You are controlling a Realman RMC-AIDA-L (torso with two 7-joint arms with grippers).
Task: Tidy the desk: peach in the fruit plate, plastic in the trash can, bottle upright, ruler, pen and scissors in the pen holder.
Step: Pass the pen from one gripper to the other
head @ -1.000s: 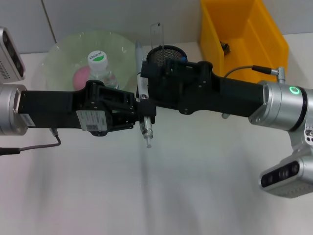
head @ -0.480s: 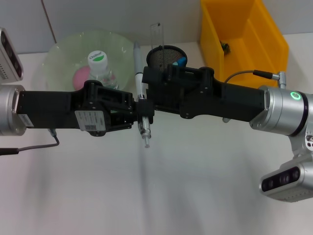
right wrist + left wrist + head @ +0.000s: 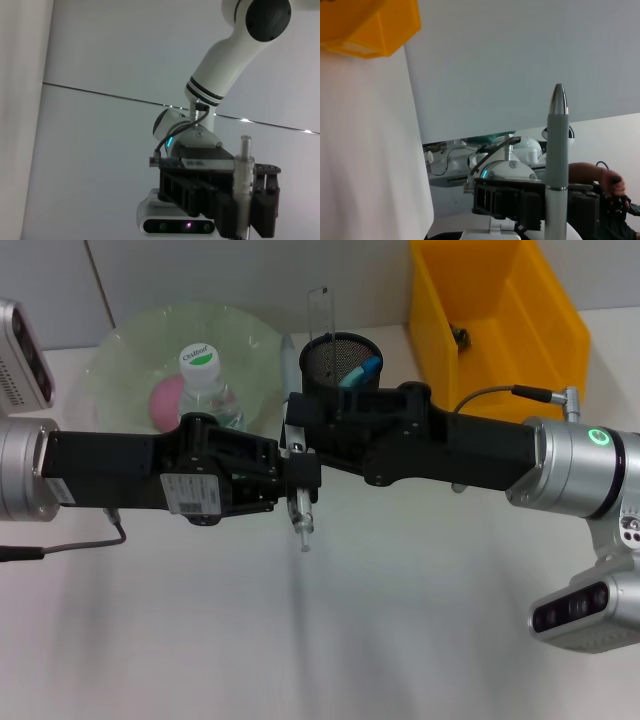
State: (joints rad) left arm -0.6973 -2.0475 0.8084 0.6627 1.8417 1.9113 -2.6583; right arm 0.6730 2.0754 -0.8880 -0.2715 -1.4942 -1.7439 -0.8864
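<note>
Head view: left gripper (image 3: 285, 472) and right gripper (image 3: 297, 435) meet at pen (image 3: 298, 510), above table (image 3: 400, 620), near pen holder (image 3: 336, 360). Both seem clamped on pen. Left wrist view alone shows pen's grey grip and metal tip (image 3: 557, 150). Bottle (image 3: 208, 385) upright beside peach (image 3: 165, 398) in plate (image 3: 120, 350).

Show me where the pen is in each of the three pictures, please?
Head view: the pen sits mid-picture where the two black hands meet, its tip poking out toward the camera.
Left wrist view: the pen stands tall near the right side, grey barrel and silver tip.
Right wrist view: its clear end rises at lower right.
Shared landmark: the pen itself; each wrist view shows the other arm behind it.
</note>
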